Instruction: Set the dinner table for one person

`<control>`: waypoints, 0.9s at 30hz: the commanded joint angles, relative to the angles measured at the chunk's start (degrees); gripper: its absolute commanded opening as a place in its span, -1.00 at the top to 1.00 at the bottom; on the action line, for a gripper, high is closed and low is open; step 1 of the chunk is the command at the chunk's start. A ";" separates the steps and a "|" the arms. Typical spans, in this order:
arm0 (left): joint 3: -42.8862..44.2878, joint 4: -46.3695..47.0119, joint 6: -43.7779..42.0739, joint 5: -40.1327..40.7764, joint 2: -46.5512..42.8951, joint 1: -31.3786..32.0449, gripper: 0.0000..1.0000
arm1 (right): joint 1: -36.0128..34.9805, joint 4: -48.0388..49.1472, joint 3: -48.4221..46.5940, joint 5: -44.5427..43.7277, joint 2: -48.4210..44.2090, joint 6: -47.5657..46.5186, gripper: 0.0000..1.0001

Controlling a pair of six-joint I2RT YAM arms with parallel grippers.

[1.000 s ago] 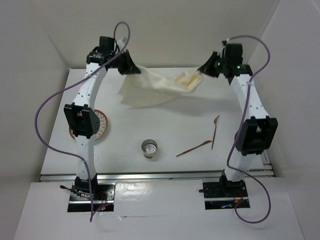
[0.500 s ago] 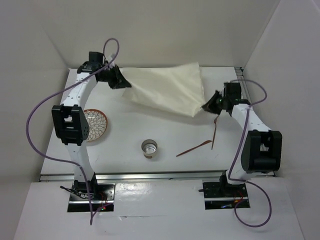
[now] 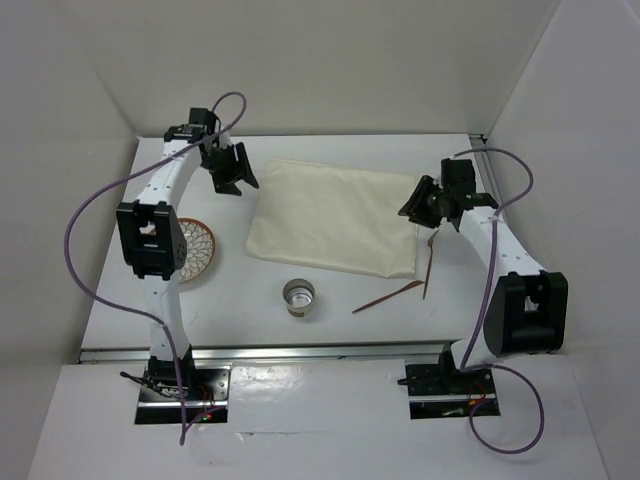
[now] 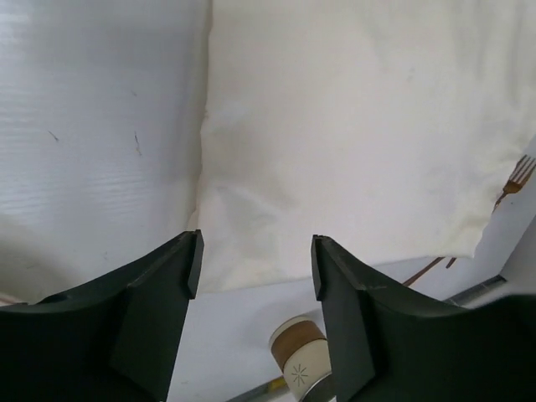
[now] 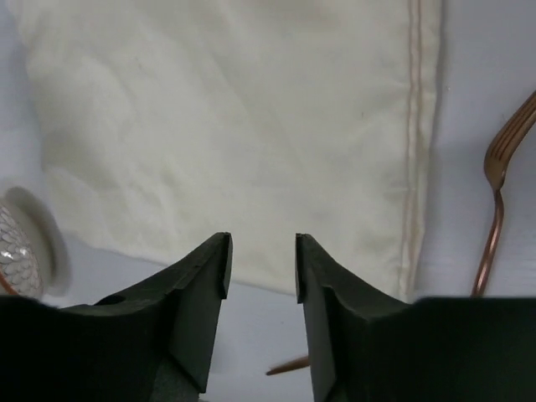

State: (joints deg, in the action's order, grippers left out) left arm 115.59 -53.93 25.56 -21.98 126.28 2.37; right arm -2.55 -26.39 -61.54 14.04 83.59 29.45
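Note:
The dinner table is a white top, and a cream cloth lies spread flat on its far half. My left gripper hovers at the cloth's far left corner, open and empty. In the left wrist view the cloth fills the upper right and the left gripper stands wide apart above its edge. My right gripper is at the cloth's right edge, also open with nothing in it. In the right wrist view the right gripper sits over the cloth's near hem.
A patterned plate lies at the left beside the left arm. A small cup stands near the front middle. A copper fork and another copper utensil lie right of the cup. A metal rail runs along the near edge.
Both grippers were shut on the cloth, holding it up and stretching it. They lowered it, opened and let go; it now lies flat.

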 commanded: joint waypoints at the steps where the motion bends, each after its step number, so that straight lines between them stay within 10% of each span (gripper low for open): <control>1: 3.68 -1.26 -1.66 3.17 -6.48 -0.35 -0.39 | -1.23 -5.24 -4.56 -7.17 -1.41 -1.33 0.13; 6: -1.23 -0.65 -2.89 5.17 -7.71 1.66 0.56 | -1.85 -3.25 1.92 -11.68 -6.06 1.05 0.84; 9: -1.86 -1.26 -3.41 12.09 -7.19 4.39 1.00 | -1.85 -2.44 2.65 -11.14 -5.03 1.05 0.91; 12: -8.15 -1.97 -1.49 17.66 -8.67 6.42 0.93 | -1.85 -4.28 -3.82 -11.67 1.91 -0.53 0.81; 16: -19.86 5.22 -0.07 17.14 -12.89 6.42 -0.01 | -1.24 -6.04 -9.46 -14.30 11.66 -1.85 -0.34; 27: -28.23 8.67 1.07 20.40 -13.43 6.94 -0.01 | 1.49 -7.80 -23.63 -17.21 29.95 -3.69 -0.43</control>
State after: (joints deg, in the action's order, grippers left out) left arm 87.35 -47.22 25.89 -3.88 116.36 9.41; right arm -1.39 -32.56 -81.95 -0.69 111.09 27.09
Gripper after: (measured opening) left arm 0.509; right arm 0.711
